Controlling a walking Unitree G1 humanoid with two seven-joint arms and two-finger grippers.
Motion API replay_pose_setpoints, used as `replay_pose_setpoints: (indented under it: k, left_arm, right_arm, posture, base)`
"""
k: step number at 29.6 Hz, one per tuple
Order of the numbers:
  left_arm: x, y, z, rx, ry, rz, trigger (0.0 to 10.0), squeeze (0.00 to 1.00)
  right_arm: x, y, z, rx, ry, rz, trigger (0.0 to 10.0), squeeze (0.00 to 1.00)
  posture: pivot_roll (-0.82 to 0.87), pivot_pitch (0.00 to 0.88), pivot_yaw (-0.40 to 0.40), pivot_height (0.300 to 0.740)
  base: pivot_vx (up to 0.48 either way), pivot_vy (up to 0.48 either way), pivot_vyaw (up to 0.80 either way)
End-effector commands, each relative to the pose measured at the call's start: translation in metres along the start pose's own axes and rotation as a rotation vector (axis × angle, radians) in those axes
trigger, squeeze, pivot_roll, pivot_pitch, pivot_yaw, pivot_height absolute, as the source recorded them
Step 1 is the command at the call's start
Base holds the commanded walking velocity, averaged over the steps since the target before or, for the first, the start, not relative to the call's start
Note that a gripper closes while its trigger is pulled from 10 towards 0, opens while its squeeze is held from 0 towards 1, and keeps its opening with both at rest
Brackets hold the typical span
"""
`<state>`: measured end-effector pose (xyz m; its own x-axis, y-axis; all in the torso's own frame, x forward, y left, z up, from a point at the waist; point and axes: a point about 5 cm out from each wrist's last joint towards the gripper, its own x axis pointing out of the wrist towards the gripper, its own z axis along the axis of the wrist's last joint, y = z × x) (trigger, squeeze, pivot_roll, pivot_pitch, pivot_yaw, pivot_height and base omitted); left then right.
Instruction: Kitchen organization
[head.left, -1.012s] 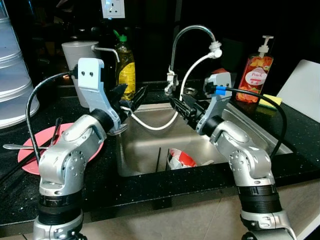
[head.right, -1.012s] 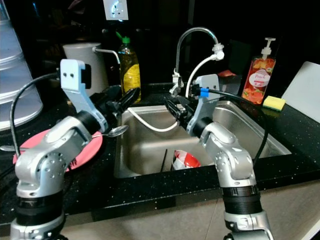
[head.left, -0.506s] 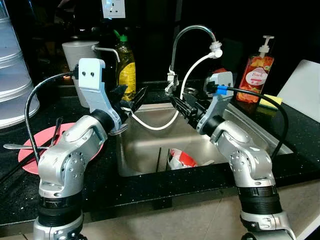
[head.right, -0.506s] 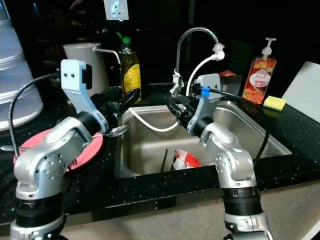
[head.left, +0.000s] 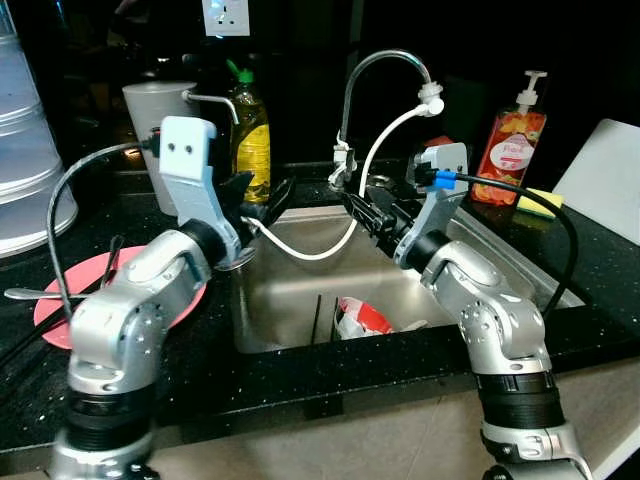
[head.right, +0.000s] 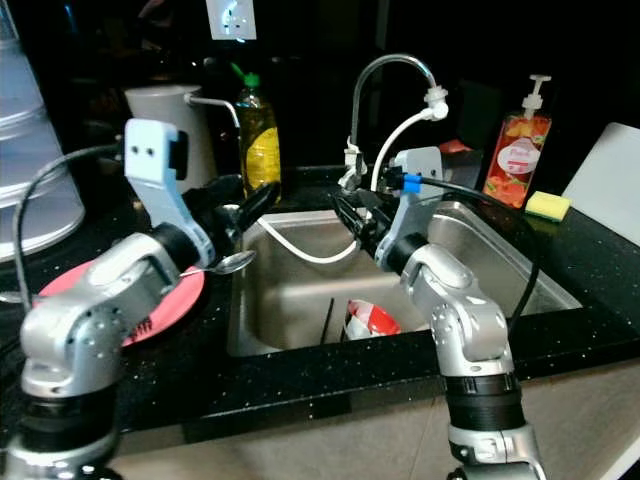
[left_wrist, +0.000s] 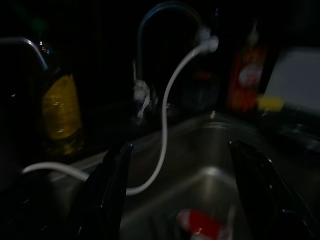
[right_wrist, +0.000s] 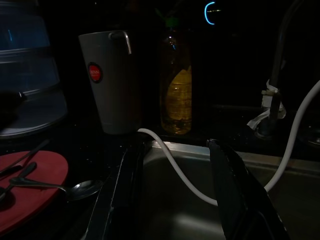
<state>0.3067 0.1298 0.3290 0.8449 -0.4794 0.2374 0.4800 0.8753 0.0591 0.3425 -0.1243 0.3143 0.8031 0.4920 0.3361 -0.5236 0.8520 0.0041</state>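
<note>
Both claws spread, empty, hovering over the sink (head.left: 500, 262).
Left claw (head.left: 262, 197) and right claw (head.left: 362, 208) flank the hose (head.left: 300, 250); likely best to clear it before reaching for the spoon (head.right: 232, 263).

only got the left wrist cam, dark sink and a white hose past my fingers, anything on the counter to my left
Observer: Yes. A pink plate lies on the counter left of the sink, with cutlery on it.
Operator: any cutlery off the plate
Observer: One spoon has its bowl at the sink's left edge, with its handle reaching back over the plate.
Operator: where's the other arm
Observer: The right gripper is over the back of the sink, below the tap, with its fingers open.
</note>
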Motion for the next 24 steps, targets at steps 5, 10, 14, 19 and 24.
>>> replay_pose_setpoints:
  k: [5, 10, 14, 19, 24]
  left_arm:
    - [-0.009, 0.036, -0.025, 0.253, 0.242, 0.201, 10.0, 0.0]
    - [-0.014, 0.039, -0.035, 0.248, 0.309, 0.229, 10.0, 0.0]
    - [-0.03, 0.051, -0.047, 0.48, 0.424, 0.251, 10.0, 0.0]
    - [-0.032, 0.053, -0.056, 0.549, 0.468, 0.189, 10.0, 0.0]
    - [-0.024, 0.062, -0.065, 0.675, 0.523, 0.137, 10.0, 0.0]
  right_arm:
    - [-0.002, -0.003, 0.0, 0.014, -0.007, -0.009, 10.0, 0.0]
    - [-0.002, -0.003, 0.0, 0.015, -0.006, -0.01, 10.0, 0.0]
    - [-0.004, -0.003, -0.003, 0.018, 0.002, -0.013, 10.0, 0.0]
    - [-0.004, -0.003, -0.005, 0.021, 0.007, -0.012, 10.0, 0.0]
    - [-0.001, 0.0, -0.003, 0.023, 0.0, 0.001, 10.0, 0.0]
  posture:
    - [-0.01, 0.039, -0.004, 0.74]
    - [-0.01, 0.042, -0.003, 0.74]
    - [0.0, 0.042, -0.004, 0.74]
    - [0.0, 0.038, -0.011, 0.74]
    - [-0.01, 0.036, -0.01, 0.74]
  base:
    - [0.0, 0.0, 0.0]
    - [0.0, 0.0, 0.0]
    - [0.0, 0.0, 0.0]
    - [0.0, 0.0, 0.0]
    - [0.0, 0.0, 0.0]
